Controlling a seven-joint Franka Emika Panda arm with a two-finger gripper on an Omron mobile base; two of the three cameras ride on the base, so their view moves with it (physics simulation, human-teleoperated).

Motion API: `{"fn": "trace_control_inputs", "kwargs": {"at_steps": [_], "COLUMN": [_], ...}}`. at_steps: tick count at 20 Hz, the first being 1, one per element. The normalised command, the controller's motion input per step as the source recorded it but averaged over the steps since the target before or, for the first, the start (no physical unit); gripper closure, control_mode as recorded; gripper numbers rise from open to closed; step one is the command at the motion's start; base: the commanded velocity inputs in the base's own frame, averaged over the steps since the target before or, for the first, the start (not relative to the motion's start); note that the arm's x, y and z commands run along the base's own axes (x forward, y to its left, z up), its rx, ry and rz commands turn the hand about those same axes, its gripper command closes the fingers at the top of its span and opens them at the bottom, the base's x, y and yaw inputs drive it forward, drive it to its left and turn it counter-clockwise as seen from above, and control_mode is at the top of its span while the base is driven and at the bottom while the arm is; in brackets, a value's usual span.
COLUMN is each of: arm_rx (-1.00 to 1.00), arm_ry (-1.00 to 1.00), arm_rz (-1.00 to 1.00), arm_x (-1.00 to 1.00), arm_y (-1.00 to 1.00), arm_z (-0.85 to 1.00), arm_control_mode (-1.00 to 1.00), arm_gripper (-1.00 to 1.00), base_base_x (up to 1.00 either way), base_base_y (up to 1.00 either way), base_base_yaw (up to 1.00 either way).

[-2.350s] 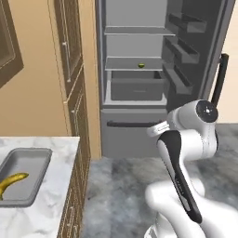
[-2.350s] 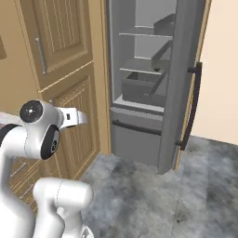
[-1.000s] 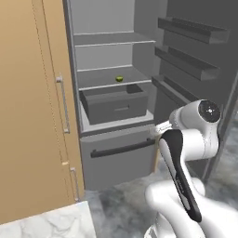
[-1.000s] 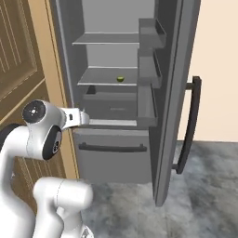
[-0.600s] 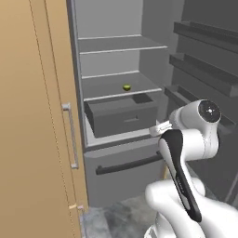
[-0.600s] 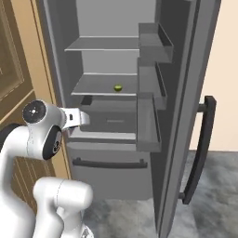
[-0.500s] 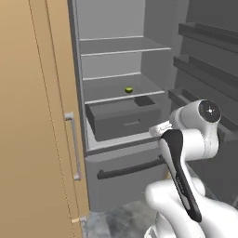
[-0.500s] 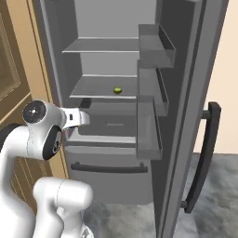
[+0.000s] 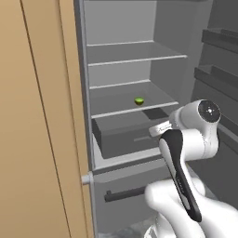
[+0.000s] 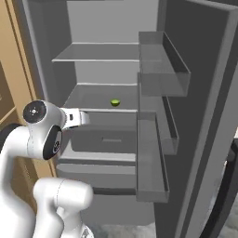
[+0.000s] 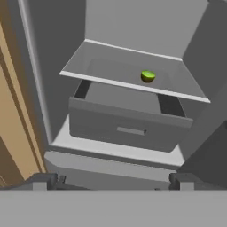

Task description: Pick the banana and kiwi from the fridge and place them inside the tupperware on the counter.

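Right now the fridge [image 9: 139,93] stands open, grey shelves bare except for the kiwi [image 9: 139,100], which sits alone on the lower shelf, toward the front, above the dark grey drawer [image 9: 125,135]. Same kiwi [image 10: 115,102] in the right base view, mid-shelf; in the hand view kiwi [image 11: 147,76] right of the shelf's centre. Drawer [image 11: 128,122] sits pulled part way out below that shelf. Door bins [image 10: 155,121] hang on the inside of the fridge door, right of the shelves. Gripper [image 11: 111,179] is in front of the fridge, roughly level with the drawer's top, well apart from the kiwi; jaws spread wide, nothing between them. Tan wood panel [image 9: 37,121] left of the fridge.
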Motion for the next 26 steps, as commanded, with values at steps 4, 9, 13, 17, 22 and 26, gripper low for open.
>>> {"fn": "trace_control_inputs", "kwargs": {"at_steps": [4, 9, 13, 17, 22, 26], "arm_rx": [0.00, 0.00, 0.00, 0.00, 0.04, 0.05], "arm_ry": [0.00, 0.00, 0.00, 0.00, 0.00, 0.00], "arm_rz": [0.00, -0.01, -0.07, -0.08, -0.01, 0.00], "arm_x": [0.00, 0.07, 0.41, 0.53, 0.38, 0.20], "arm_y": [0.00, 0.00, 0.00, 0.00, -0.03, -0.07], "arm_z": [0.00, -0.05, -0.22, -0.18, -0.01, -0.03], "arm_control_mode": [1.00, -1.00, -1.00, -1.00, -1.00, -1.00], "arm_gripper": [-1.00, -1.00, -1.00, -1.00, -1.00, -1.00], "base_base_x": [0.40, 0.27, 0.00, 0.00, 0.00, 0.00], "base_base_y": [0.00, 0.00, 0.00, 0.00, 0.00, 0.00], "base_base_yaw": [0.00, -0.02, 0.00, 0.00, 0.00, 0.00]}}
